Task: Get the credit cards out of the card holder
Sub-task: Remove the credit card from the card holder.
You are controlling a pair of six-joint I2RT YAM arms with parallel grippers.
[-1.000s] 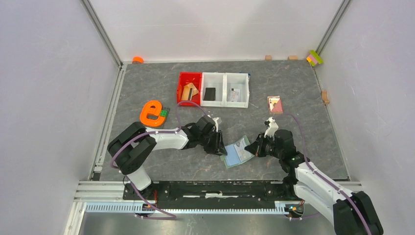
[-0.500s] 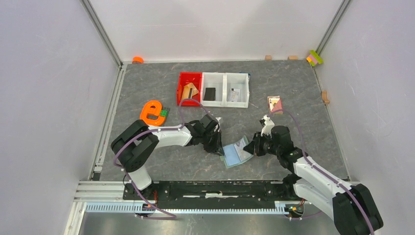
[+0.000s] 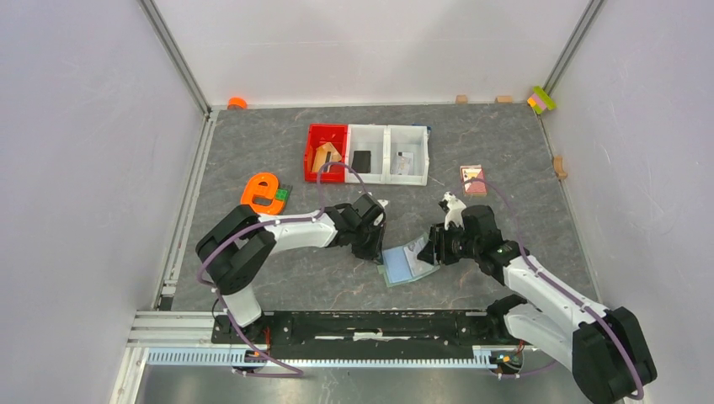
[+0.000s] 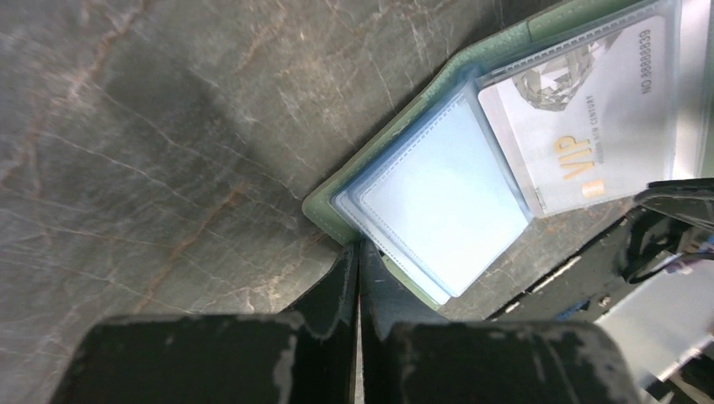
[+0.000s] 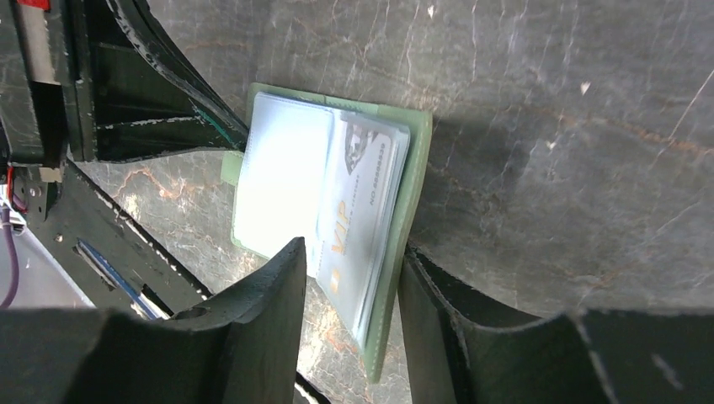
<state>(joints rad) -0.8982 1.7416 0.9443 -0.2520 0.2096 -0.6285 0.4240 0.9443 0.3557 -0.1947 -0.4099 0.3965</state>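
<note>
The sage-green card holder [image 3: 407, 264] lies open on the table [image 3: 514, 151] in the gap between the two claws, its far edge tipped up slightly toward the right claw. The left claw [image 4: 358, 252] has its fingers pressed together with only a hairline between them, and their tips sit against the holder's near corner; whether they pinch anything there cannot be told. Just ahead of those tips is a pale blue plastic sleeve [image 4: 438, 210], and beyond it, further from the left claw, the credit cards [image 4: 581, 126] are still tucked in the holder, the top one white with "VIP" in gold. The right claw [image 5: 352, 252] is partly spread, one finger on each side of the holder's end, so that the card stack and green edge lie between the fingers; contact cannot be made out. Well beyond both claws stand a red bin [image 3: 326, 151] and two white bins [image 3: 387, 153] in a row.
</note>
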